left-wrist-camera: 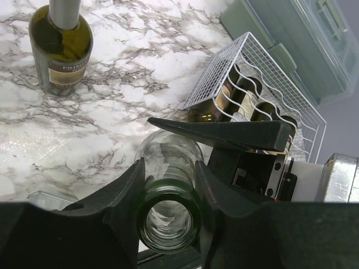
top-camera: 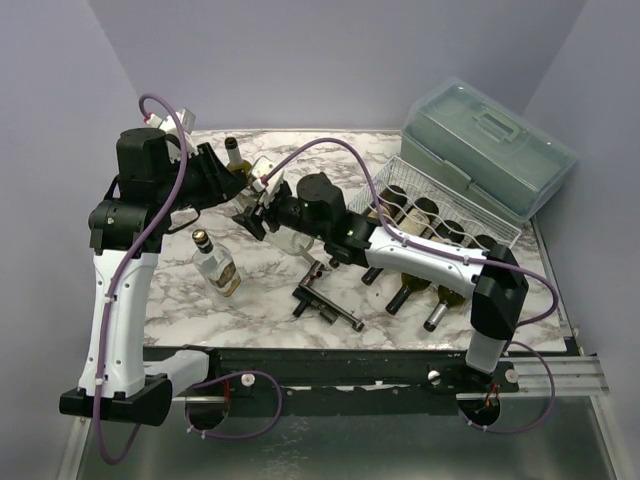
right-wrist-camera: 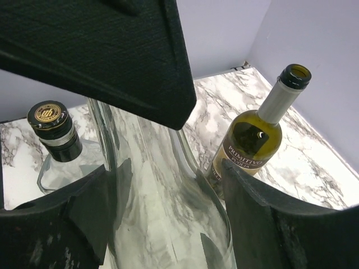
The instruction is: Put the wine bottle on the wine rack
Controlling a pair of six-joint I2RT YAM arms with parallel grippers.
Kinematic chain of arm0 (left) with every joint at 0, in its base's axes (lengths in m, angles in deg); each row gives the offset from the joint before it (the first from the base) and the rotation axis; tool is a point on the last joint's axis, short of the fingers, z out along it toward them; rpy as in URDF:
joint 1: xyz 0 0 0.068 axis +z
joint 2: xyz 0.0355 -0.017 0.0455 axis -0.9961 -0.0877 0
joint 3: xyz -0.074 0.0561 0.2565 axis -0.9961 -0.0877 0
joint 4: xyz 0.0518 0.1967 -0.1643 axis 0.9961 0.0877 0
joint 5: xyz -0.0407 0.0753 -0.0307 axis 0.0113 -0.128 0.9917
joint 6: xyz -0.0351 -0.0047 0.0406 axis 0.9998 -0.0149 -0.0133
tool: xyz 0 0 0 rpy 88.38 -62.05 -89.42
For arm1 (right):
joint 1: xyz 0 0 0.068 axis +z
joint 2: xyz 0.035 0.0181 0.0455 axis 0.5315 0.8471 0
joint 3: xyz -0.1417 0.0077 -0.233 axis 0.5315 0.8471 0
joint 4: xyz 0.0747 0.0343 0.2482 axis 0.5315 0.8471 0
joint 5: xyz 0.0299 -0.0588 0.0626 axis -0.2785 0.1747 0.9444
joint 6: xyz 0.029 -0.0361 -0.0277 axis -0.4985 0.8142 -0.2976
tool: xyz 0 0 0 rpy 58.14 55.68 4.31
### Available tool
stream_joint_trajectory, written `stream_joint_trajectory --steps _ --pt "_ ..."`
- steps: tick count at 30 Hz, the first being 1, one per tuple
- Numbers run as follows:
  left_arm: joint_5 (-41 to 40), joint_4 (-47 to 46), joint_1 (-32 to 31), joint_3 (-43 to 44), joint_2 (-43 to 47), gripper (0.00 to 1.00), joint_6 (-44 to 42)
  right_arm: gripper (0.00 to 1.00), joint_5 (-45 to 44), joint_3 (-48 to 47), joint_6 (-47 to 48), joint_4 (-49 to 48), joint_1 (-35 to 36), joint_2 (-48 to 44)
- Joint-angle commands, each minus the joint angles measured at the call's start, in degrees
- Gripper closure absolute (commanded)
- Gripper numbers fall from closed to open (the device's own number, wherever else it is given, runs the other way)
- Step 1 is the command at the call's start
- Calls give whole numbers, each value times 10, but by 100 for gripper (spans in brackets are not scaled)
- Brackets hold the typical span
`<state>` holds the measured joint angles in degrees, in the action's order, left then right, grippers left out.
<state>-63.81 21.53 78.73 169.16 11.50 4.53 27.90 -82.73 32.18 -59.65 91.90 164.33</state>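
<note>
A clear, empty wine bottle [top-camera: 290, 240] is held tilted in the air above the table. My left gripper [top-camera: 250, 190] is shut on its neck just below the open mouth [left-wrist-camera: 168, 168]. My right gripper [top-camera: 256, 215] straddles the bottle's shoulder [right-wrist-camera: 162, 213], with a finger against each side [right-wrist-camera: 165, 174]. One right fingertip [left-wrist-camera: 224, 134] crosses above the bottle's body [left-wrist-camera: 168, 151] in the left wrist view. The silver wire wine rack [top-camera: 400, 178] sits at the back right with several dark bottles lying in it, and it also shows in the left wrist view [left-wrist-camera: 221, 73].
A green Primitivo bottle [top-camera: 236, 160] [right-wrist-camera: 252, 140] [left-wrist-camera: 60, 50] stands upright at the back. A small clear bottle with a black and gold cap [top-camera: 215, 265] [right-wrist-camera: 56, 131] stands at the front left. A black tool [top-camera: 325, 300] lies near the front. A grey-green lidded box [top-camera: 490, 150] is behind the rack.
</note>
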Motion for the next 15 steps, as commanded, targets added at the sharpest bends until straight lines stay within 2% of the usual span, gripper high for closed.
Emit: stream_joint_trajectory --steps 1,4,8,10,12,15 --pt "19 -69 1 3 10 100 15 94 -32 -47 11 9 2 32" --pt "0 -78 0 -7 0 100 0 80 -44 -49 10 -7 2 54" --pt "-39 -80 -11 -13 -19 100 -20 52 -31 -52 -20 -20 1 88" --pt "-70 -81 -30 -18 -25 100 -21 45 -31 -45 -36 -30 1 97" --pt "-108 -80 -62 -24 -32 100 -25 43 -31 -35 -51 -39 1 102" --pt "-177 -81 -120 -40 -43 100 -26 30 -31 -26 -76 -43 1 110"
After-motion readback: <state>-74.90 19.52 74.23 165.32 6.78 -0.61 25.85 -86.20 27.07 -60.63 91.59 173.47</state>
